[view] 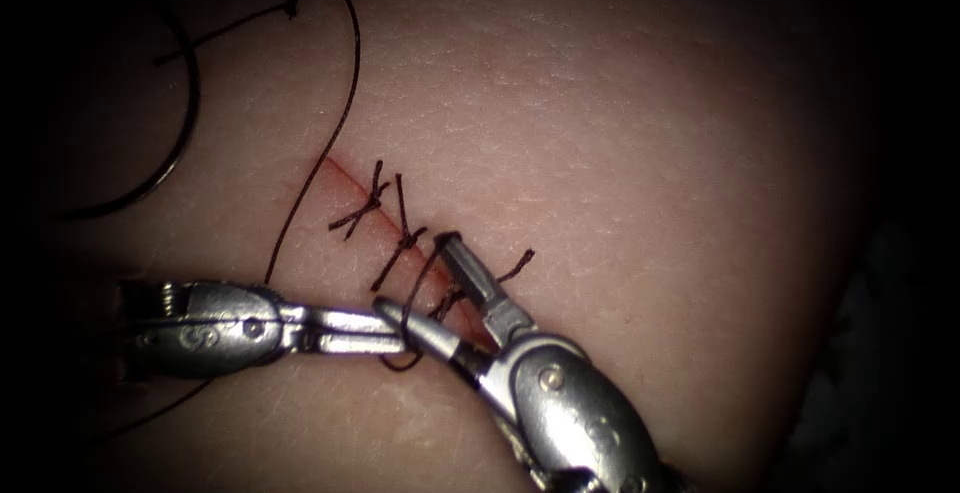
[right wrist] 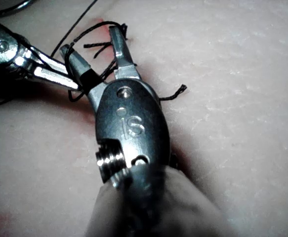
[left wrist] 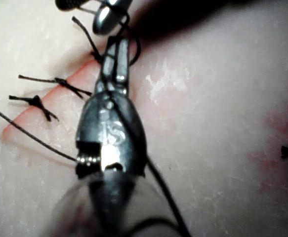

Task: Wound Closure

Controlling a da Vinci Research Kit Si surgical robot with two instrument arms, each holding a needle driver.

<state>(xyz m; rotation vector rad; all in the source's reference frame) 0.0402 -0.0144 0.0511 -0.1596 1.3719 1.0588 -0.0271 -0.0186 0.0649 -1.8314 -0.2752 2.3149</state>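
right tool [view: 432, 283] jaws spread over the cut [view: 345, 178], thread [view: 330, 133] looped around them, left tool [view: 385, 331] pressed together on thread, needle [view: 175, 143] lying far left on tissue [view: 620, 133]

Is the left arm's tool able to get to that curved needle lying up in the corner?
Probably yes. The needle lies loose on the tissue, nothing covering it. But the left tool seems shut on thread.

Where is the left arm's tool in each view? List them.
Endoscope view: left arm's tool lies level at lower left, tip against the right arm's tool.
Left wrist view: left arm's tool points at the cut.
Right wrist view: left arm's tool reaches the open right arm's tool.
Shared landmark: knotted stitches.
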